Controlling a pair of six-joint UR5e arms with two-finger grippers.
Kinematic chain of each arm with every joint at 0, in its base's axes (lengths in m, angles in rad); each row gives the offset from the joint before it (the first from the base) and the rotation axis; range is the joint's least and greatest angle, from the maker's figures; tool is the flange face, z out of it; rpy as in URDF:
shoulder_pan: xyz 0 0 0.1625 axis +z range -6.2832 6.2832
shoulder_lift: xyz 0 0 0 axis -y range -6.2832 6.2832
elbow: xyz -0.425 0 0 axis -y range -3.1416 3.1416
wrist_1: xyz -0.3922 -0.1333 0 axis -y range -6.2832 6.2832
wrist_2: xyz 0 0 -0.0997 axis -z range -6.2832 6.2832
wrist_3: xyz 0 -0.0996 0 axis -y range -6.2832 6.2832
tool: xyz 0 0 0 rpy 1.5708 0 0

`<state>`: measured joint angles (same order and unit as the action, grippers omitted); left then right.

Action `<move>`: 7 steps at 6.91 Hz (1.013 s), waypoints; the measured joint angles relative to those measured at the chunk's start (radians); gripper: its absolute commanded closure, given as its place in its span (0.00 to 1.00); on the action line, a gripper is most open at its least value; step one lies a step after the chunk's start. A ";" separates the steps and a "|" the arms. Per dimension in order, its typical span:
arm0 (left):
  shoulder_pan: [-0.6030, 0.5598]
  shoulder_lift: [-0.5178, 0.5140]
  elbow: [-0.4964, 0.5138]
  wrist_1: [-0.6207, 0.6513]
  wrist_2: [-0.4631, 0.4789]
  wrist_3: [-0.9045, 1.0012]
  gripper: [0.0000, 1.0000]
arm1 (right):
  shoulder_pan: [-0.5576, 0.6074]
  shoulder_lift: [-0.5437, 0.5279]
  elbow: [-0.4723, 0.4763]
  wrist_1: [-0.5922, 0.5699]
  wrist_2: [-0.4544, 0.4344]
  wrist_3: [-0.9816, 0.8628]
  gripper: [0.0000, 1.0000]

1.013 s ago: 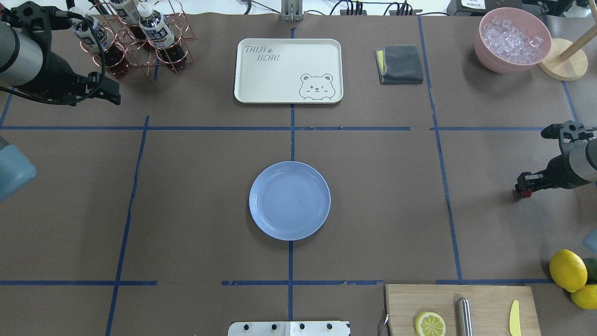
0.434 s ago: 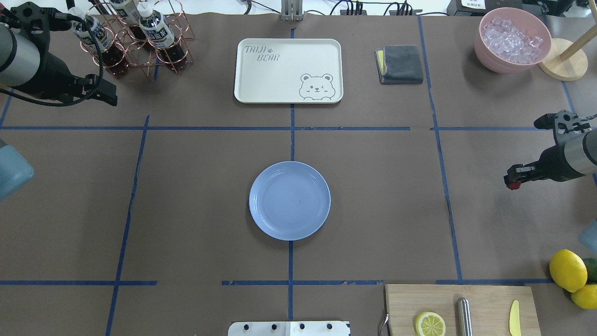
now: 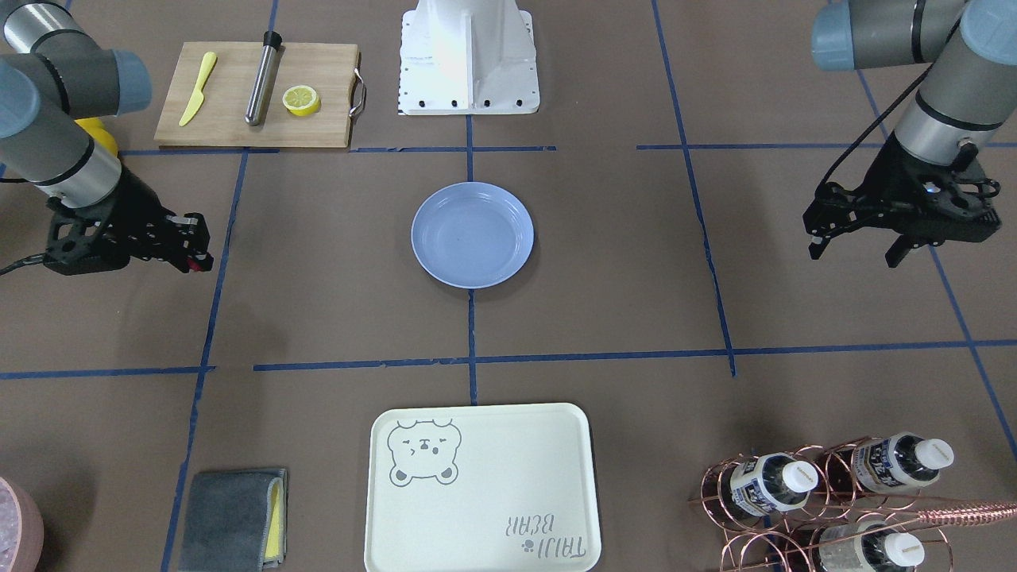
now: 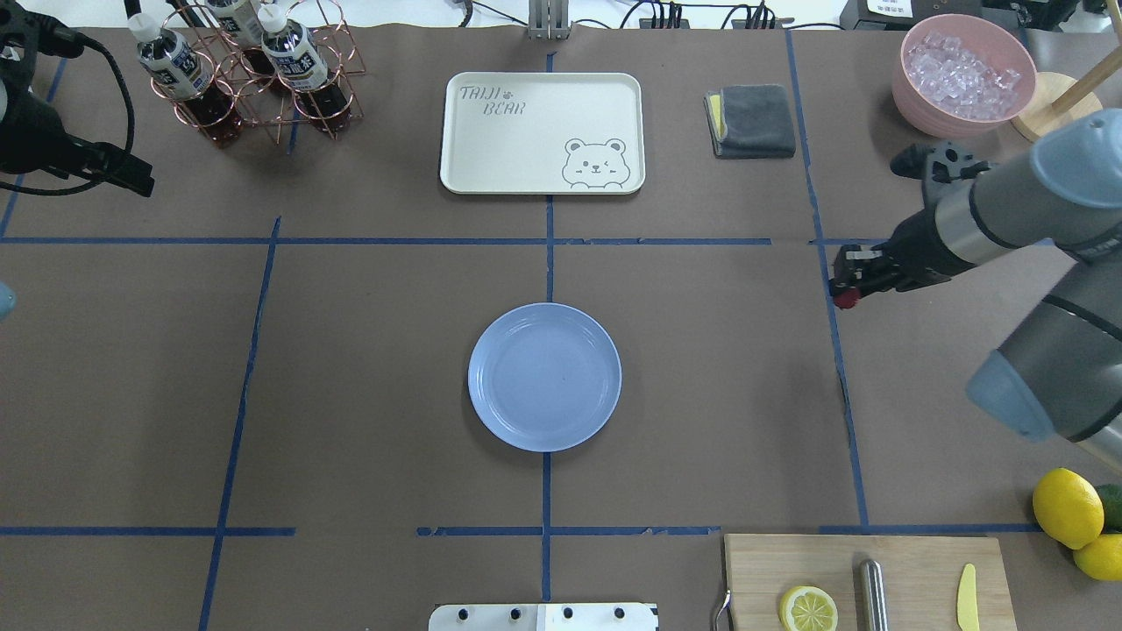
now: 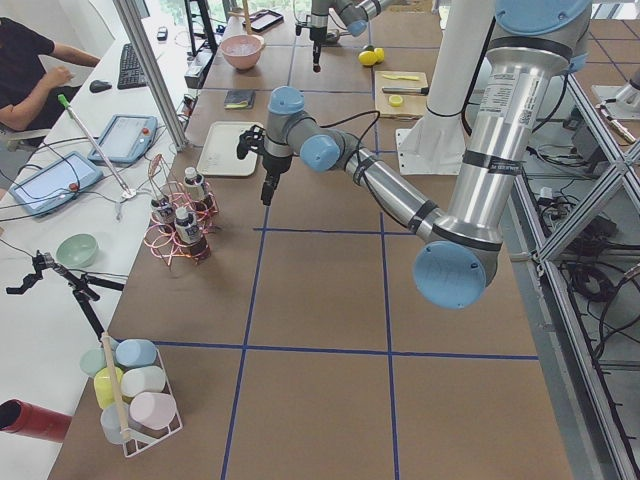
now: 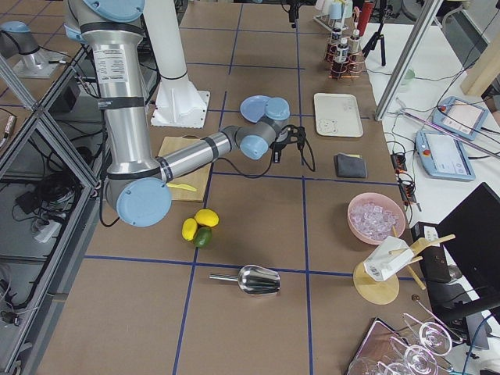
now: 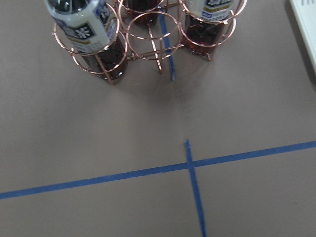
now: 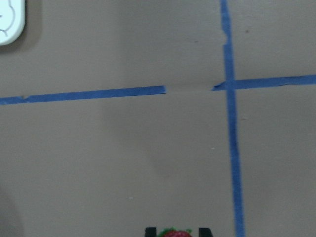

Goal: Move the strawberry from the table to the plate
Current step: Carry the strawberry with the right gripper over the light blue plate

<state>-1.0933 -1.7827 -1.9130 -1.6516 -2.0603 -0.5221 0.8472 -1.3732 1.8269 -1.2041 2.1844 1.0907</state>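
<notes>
While the right gripper (image 4: 843, 294) hangs above the table (image 4: 368, 394), its two fingers are pinched onto the strawberry (image 4: 846, 301). In the right wrist view the red berry (image 8: 177, 233) sits squeezed between the black tips at the bottom edge, with bare paper and a blue tape crossing beneath it. From overhead that puts the berry over the long blue tape line off to the right of the plate (image 4: 544, 377) and a bit farther out from the robot, well apart from it.

The stretch between berry and plate is just brown paper and tape. The nearest things to the gripper are the folded grey cloth (image 4: 754, 120) farther out and the pink bowl of ice (image 4: 964, 74) in the far right corner. The cream bear tray (image 4: 526, 131) lies beyond the plate on the same centre line, apart from it. Down at the robot's edge on the right is the cutting board (image 4: 912, 561) with a half lemon (image 4: 808, 608), and whole lemons (image 4: 1067, 506) lie just beside its corner.

The left gripper (image 3: 854, 253) is way over on the other side near the copper bottle rack (image 4: 254, 79), fingers spread apart, holding nothing. The plate itself has open brown paper all round its rim.
</notes>
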 measured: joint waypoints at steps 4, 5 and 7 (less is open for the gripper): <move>-0.076 0.018 0.074 -0.004 -0.004 0.127 0.00 | -0.258 0.305 -0.010 -0.231 -0.160 0.254 1.00; -0.078 0.018 0.080 -0.004 -0.004 0.130 0.00 | -0.305 0.364 -0.053 -0.247 -0.204 0.285 1.00; -0.078 0.019 0.085 -0.006 -0.004 0.131 0.00 | -0.363 0.487 -0.188 -0.253 -0.258 0.334 1.00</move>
<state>-1.1716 -1.7641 -1.8275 -1.6577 -2.0647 -0.3913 0.4841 -0.8860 1.6387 -1.4571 1.9266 1.4244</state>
